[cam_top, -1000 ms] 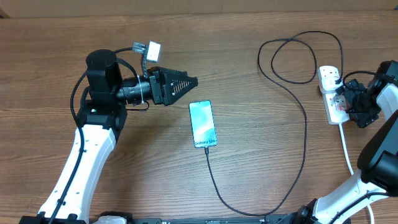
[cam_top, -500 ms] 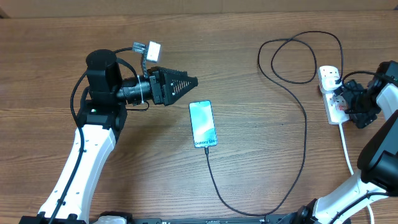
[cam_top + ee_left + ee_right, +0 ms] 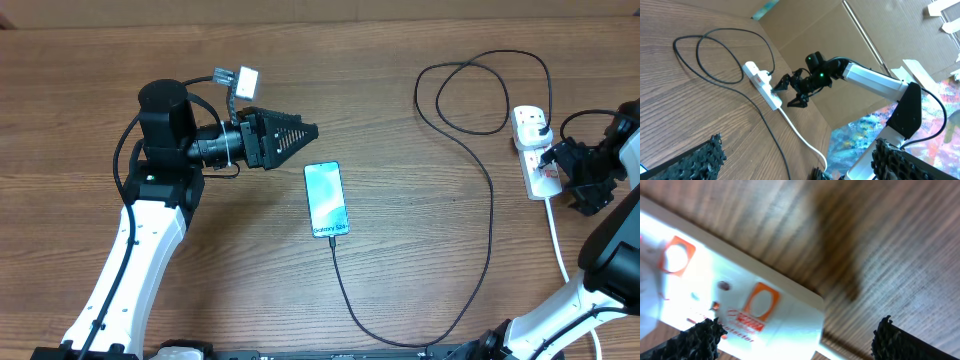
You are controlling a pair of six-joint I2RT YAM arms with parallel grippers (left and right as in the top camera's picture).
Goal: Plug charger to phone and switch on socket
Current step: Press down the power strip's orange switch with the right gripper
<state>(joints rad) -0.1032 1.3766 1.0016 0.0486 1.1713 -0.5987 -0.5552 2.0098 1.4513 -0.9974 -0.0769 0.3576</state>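
I am holding my right gripper point(image 3: 560, 178) just beside the socket point(image 3: 535, 150), along the side away from the phone point(image 3: 327, 198). Its fingers are spreading wide and gripping nothing. In the right wrist view the socket's white body and two orange-red switch marks are lying just ahead of my fingertips point(image 3: 700, 340), not touching them. The charger point(image 3: 490, 220) is sitting plugged into the socket's far end, looping beyond that end, then running away to the phone, where its tip is meeting the bottom edge. The phone is lying flat, screen up, well apart from the socket. My left gripper point(image 3: 308, 129) is hovering farther from the socket than the phone, fingers parted and empty. I cannot tell whether the switch is on.
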